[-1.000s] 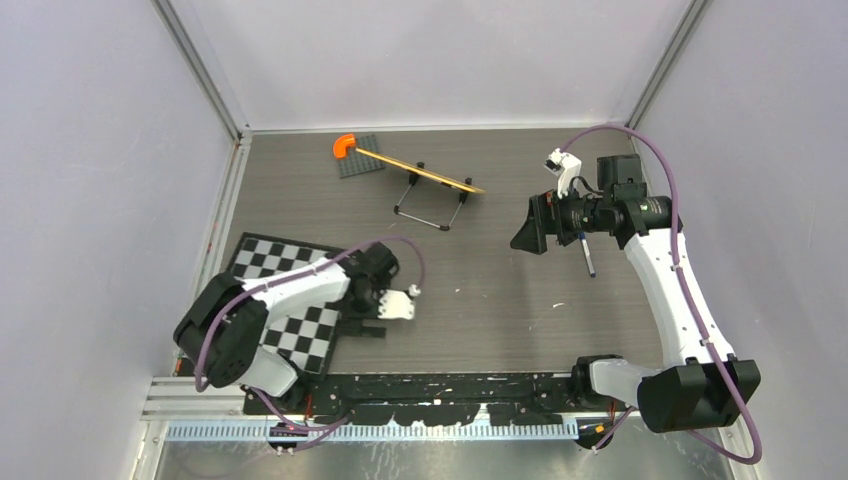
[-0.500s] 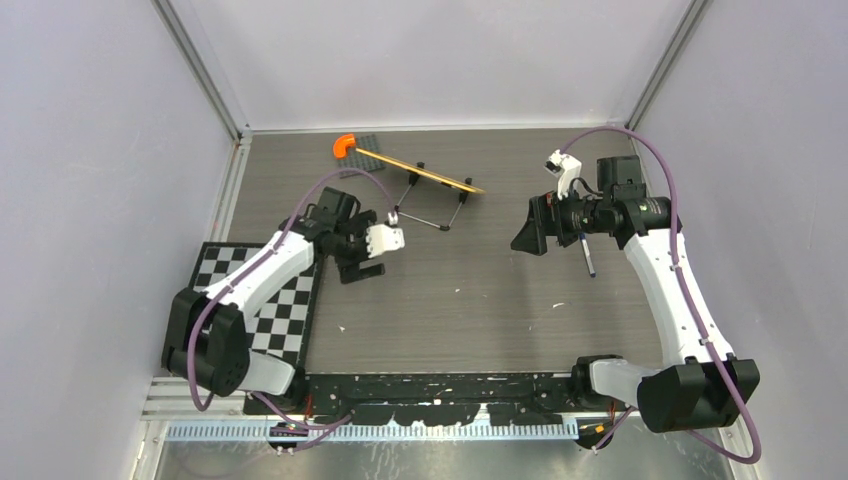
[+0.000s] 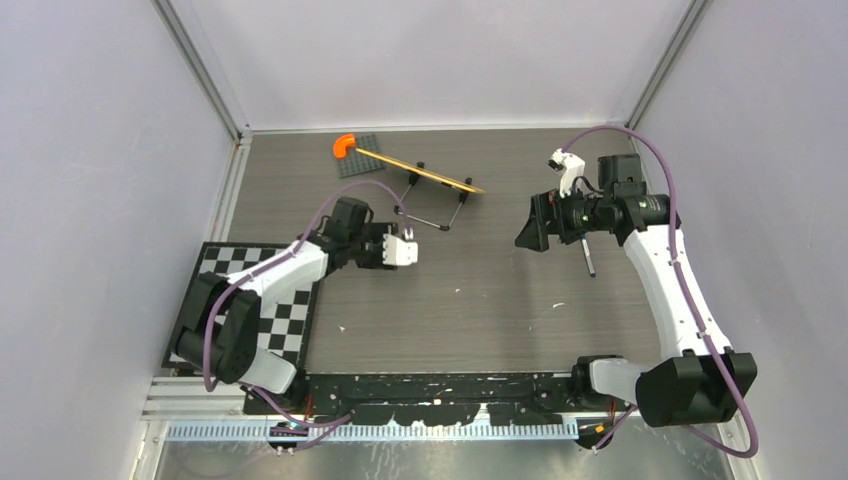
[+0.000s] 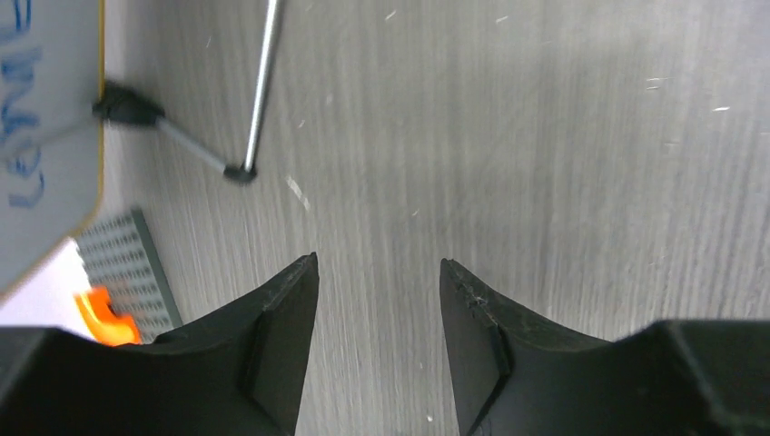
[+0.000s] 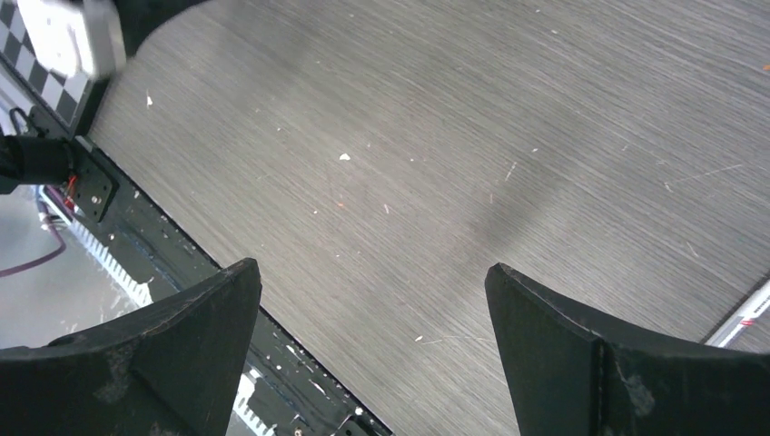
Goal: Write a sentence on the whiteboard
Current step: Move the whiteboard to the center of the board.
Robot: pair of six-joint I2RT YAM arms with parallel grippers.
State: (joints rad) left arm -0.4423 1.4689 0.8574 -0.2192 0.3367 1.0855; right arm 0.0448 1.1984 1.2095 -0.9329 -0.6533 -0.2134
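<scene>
The whiteboard (image 3: 420, 171) stands on its wire stand at the far middle and shows edge-on as a thin yellow strip. In the left wrist view the whiteboard (image 4: 50, 136) is at the left edge, with part of the blue sentence (image 4: 23, 118) on it. My left gripper (image 3: 388, 251) hangs just near-left of the stand. It also shows in its wrist view (image 4: 379, 272), open and empty above bare table. My right gripper (image 3: 530, 225) is to the right of the board, and in its wrist view (image 5: 372, 282) it is wide open and empty. A marker pen (image 3: 588, 258) lies on the table under the right arm.
An orange piece (image 3: 343, 145) sits on a dark grey studded plate (image 3: 362, 160) at the board's far-left end. A black-and-white checkerboard mat (image 3: 255, 300) lies at the near left. A black base rail (image 3: 440, 385) runs along the near edge. Walls close in on three sides.
My left arm has swung from over the checkerboard mat up to the whiteboard's stand. The mat has shifted left. The right arm has barely moved.
</scene>
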